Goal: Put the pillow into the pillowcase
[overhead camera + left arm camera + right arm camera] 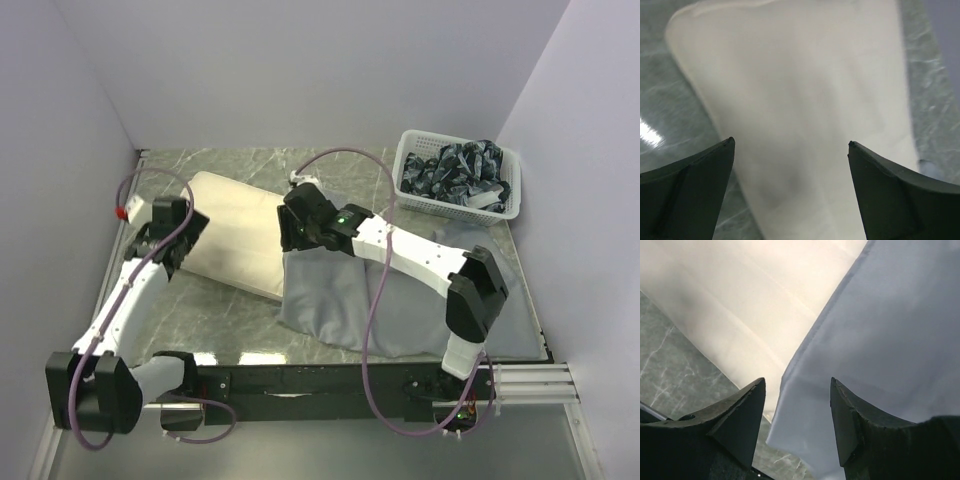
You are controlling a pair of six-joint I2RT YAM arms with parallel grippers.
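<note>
The cream pillow (235,235) lies slanted on the marble table, and its right end touches the grey pillowcase (340,300), which is spread out towards the near right. My left gripper (175,240) hovers over the pillow's left end. In the left wrist view this gripper (790,145) stands wide open, with the pillow (805,100) below it and nothing between the fingers. My right gripper (295,225) is at the pillowcase's upper left edge, where it meets the pillow. In the right wrist view this gripper (797,382) is open over the pillowcase (890,330) hem, beside the pillow (750,300).
A white basket (415,150) holding dark patterned cloth stands at the back right. White walls close in the table (230,320) on the left, back and right. A black rail runs along the near edge by the arm bases.
</note>
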